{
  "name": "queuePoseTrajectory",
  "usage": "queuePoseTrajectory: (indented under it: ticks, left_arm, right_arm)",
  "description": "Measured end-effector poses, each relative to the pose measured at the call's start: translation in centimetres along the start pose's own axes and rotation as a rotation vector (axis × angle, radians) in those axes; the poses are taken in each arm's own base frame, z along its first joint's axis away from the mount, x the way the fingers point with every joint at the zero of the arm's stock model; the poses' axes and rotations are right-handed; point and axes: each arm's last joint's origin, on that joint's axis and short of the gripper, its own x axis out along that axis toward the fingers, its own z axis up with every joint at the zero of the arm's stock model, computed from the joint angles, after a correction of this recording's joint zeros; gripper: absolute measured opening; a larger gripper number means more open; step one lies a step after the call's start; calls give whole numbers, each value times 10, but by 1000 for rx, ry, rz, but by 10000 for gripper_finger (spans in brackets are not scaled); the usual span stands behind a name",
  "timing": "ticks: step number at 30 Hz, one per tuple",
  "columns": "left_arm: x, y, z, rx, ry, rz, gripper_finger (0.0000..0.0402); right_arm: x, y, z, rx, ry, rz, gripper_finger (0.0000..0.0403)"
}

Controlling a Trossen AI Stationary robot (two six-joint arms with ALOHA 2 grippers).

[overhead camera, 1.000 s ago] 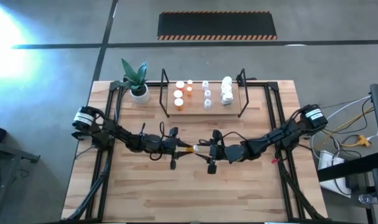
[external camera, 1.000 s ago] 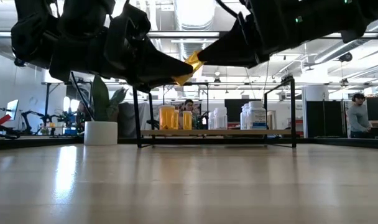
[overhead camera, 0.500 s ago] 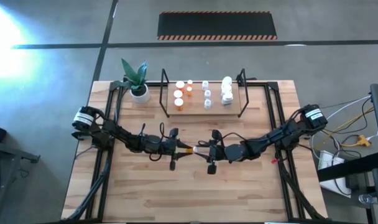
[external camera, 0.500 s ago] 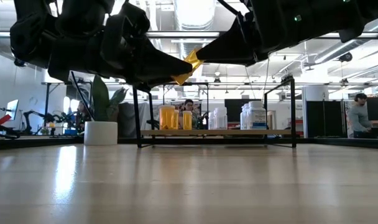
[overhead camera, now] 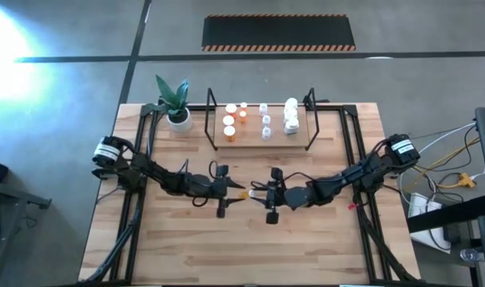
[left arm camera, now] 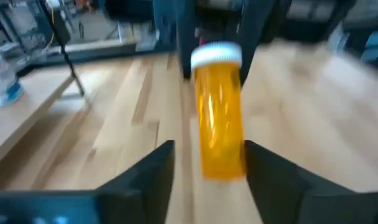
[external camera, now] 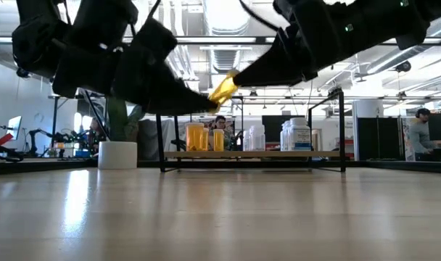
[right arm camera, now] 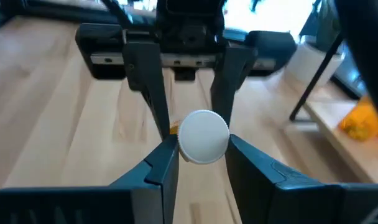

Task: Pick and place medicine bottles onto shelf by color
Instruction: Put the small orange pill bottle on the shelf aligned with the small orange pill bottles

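Observation:
An orange medicine bottle (overhead camera: 244, 192) with a white cap (right arm camera: 203, 136) hangs in the air between my two grippers over the table's middle. It also shows in the low view (external camera: 224, 88) and the left wrist view (left arm camera: 221, 118). My right gripper (right arm camera: 202, 146) is shut on its cap end. My left gripper (left arm camera: 209, 155) is open, with a finger on each side of the bottle's base end. The shelf (overhead camera: 278, 131) at the far middle carries orange bottles (overhead camera: 230, 121), pale bottles (overhead camera: 266, 121) and white bottles (overhead camera: 291, 115), standing upright on its board. My right gripper pinches the bottle's white cap (right arm camera: 203, 136) between its two fingers, coming level from the table's right. The bottle sticks out past the fingertips toward the left arm, lifted clear of the table and tilted a little. My left gripper shows a gap beside one finger (left arm camera: 158, 163); whether the other finger (left arm camera: 258, 163) touches the bottle's base I cannot tell.
A white plant pot (overhead camera: 179, 119) stands left of the shelf. The shelf's black wire frame (external camera: 161, 130) rises at its ends. Bare wooden tabletop (overhead camera: 242, 247) lies between the arms and the near edge. People show in the room beyond the table.
My left gripper has drawn back a little toward the table's left and dipped, its fingertip now below the bottle in the low view. The bottle has stayed with my right gripper, shifted slightly toward the right and tipped a little.

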Motion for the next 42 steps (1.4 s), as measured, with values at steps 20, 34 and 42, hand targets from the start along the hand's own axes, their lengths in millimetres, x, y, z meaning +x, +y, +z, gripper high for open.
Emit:
queuePoseTrajectory:
  ticks: [20,34,42]
  left_arm:
    - [-35,14,-27,-77,415,305,255]
    - [-34,12,-26,-107,384,301,255]
    - [-34,12,-27,-105,389,301,255]
  right_arm:
    - [31,-116,90,8,472,-189,109]
    - [89,-222,55,142,604,-200,109]
    - [110,-237,47,137,633,-213,109]
